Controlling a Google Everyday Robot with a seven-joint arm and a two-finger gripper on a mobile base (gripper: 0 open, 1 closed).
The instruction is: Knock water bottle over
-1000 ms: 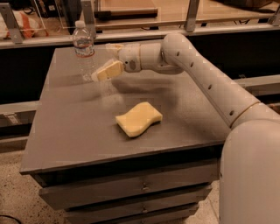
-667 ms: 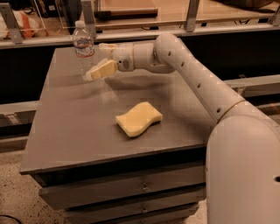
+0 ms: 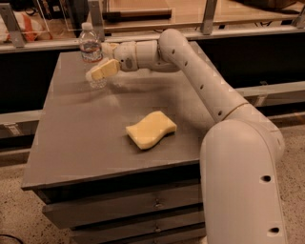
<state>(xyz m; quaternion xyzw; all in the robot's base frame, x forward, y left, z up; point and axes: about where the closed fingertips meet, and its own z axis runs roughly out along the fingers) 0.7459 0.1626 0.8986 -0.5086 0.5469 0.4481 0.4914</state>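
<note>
The water bottle (image 3: 89,45), clear with a white cap and a narrow label band, stands upright at the far left corner of the grey table (image 3: 81,138). My gripper (image 3: 96,62) reaches in from the right at the bottle's mid height and is open. Its near cream finger (image 3: 102,70) crosses in front of the bottle's lower half and touches or nearly touches it. The far finger (image 3: 108,47) shows just right of the bottle.
A yellow sponge (image 3: 151,129) lies in the middle of the table, toward the front. My white arm (image 3: 200,76) spans the table's right side. A rail with metal posts (image 3: 208,14) runs behind the table. Drawers (image 3: 124,209) sit below its front edge.
My gripper has moved left, toward the bottle, and now overlaps its lower half. The bottle still stands upright. The sponge has not moved.
</note>
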